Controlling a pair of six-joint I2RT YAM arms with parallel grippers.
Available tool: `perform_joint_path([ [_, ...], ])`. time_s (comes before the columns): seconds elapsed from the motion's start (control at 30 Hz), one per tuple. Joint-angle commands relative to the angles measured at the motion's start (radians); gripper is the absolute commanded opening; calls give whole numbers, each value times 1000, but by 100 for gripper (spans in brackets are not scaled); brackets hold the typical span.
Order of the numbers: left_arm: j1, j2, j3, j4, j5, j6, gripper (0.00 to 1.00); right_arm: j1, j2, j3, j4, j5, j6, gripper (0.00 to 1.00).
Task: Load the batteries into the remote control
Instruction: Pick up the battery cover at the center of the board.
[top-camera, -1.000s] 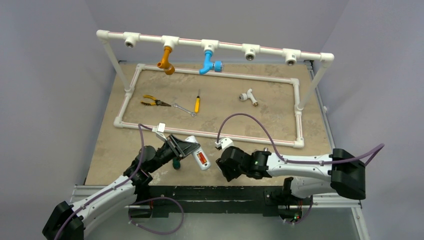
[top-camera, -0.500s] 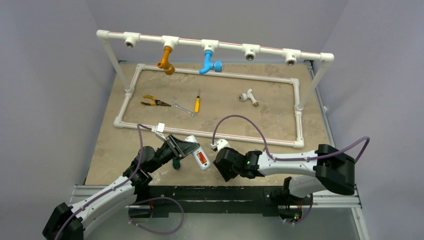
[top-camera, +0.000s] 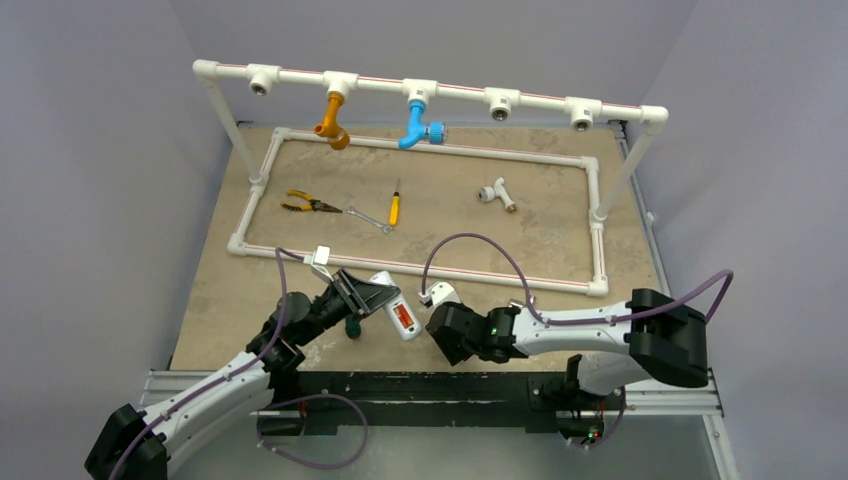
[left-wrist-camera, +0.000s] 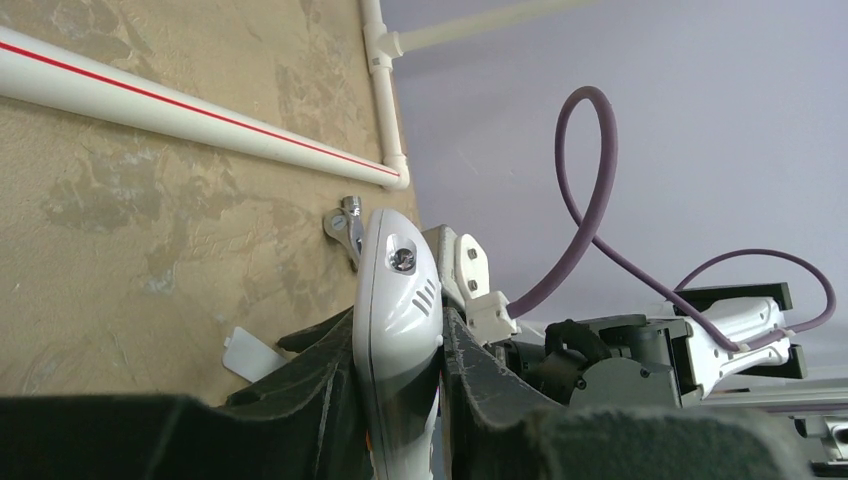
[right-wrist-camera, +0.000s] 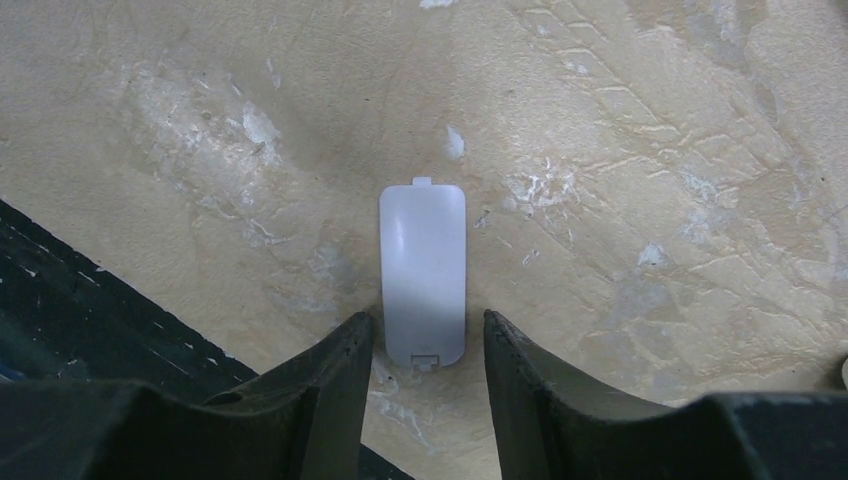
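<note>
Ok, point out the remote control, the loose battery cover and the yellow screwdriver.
remote control (left-wrist-camera: 398, 300), left wrist view, middle of its white shell.
battery cover (right-wrist-camera: 423, 270), right wrist view, centre of its flat panel.
yellow screwdriver (top-camera: 394, 209), top external view, on its handle.

The left arm (top-camera: 210, 390) and right arm (top-camera: 590, 322) — white links, bulky black joints — trail looping purple cables (top-camera: 470, 237); a green light (top-camera: 493, 325) glows at lower centre. The right gripper (right-wrist-camera: 427, 325) has black, rough-textured fingers (right-wrist-camera: 320, 400).

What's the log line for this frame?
left gripper: shut on remote | batteries: visible in remote's open back | right gripper: open, straddling battery cover flat on table
</note>
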Motion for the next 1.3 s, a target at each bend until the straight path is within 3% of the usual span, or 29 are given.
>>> perform_joint_path([
  [0.0, -4, -3, -5, 60, 6, -12, 0, 33, 59, 5, -57, -7, 50, 41],
  [0.5, -5, -12, -12, 53, 3, -13, 0, 42, -13, -11, -105, 74, 106, 26],
  [0.83, -5, 17, -18, 77, -10, -11, 0, 42, -144, 28, -197, 101, 76, 26],
  [1.27, -4, 54, -52, 180, -87, 12, 0, 41, -269, 233, -346, 110, -11, 26],
])
